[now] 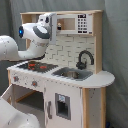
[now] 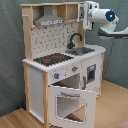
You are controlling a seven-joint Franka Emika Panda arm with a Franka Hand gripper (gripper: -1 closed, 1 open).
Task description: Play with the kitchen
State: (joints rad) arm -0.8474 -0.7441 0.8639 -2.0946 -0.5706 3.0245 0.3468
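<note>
Second exterior view: I see the kitchen [image 2: 65, 75] standing on a wood floor [image 2: 112, 107], oven door [image 2: 72, 102] hanging open — my gripper [image 2: 89, 14] up by its top shelf, finger spread unreadable.

The smooth white rounded robot arm [image 1: 31, 37] fills the first exterior view's left, its joint ringed dark with a glowing blue light [image 2: 110, 16].

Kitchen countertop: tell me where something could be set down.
On the kitchen, the rounded white counter end beyond the sink and faucet is bare. The stovetop is flat and empty too. Around the top shelf it is crowded: the arm's end hangs beside it. The open oven door blocks the front.
</note>
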